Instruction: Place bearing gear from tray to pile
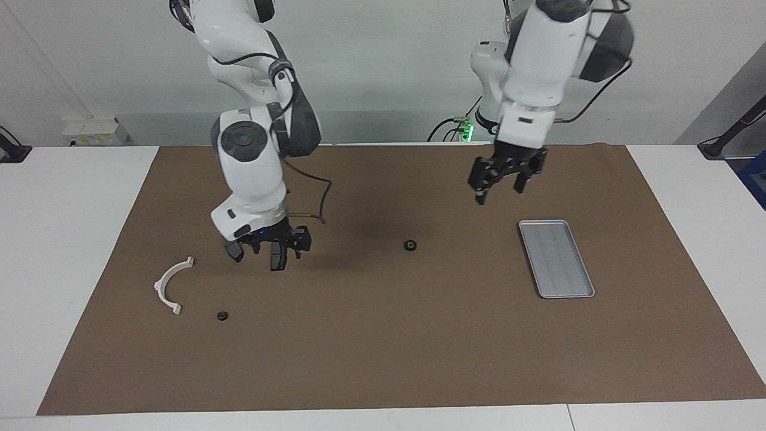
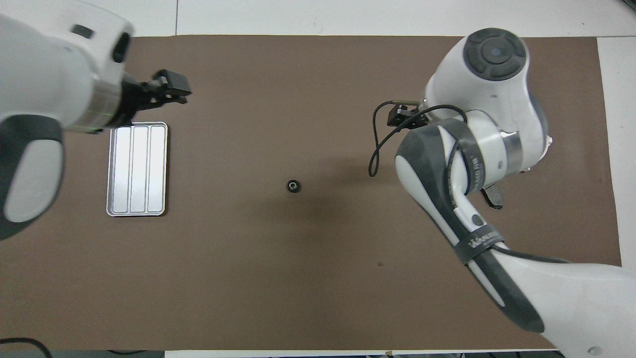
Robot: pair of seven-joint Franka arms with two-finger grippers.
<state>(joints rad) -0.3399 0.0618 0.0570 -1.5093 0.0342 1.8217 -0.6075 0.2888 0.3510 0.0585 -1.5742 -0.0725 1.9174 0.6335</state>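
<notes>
A small black bearing gear (image 1: 410, 245) lies on the brown mat between the tray and the pile; it also shows in the overhead view (image 2: 293, 186). The silver tray (image 1: 556, 257) (image 2: 136, 169) lies toward the left arm's end, and its ribbed floor shows bare. The pile lies toward the right arm's end: a white semicircular bracket (image 1: 169, 286), two dark grey pad-shaped pieces (image 1: 278, 258) (image 1: 233, 250), and a second small black gear (image 1: 222, 315). My right gripper (image 1: 269, 242) hangs well above the mat. My left gripper (image 1: 499, 182) is open and raised over the mat beside the tray.
The brown mat (image 1: 383, 359) covers most of the white table. In the overhead view the right arm (image 2: 477, 149) hides most of the pile; only one dark pad (image 2: 492, 196) shows there.
</notes>
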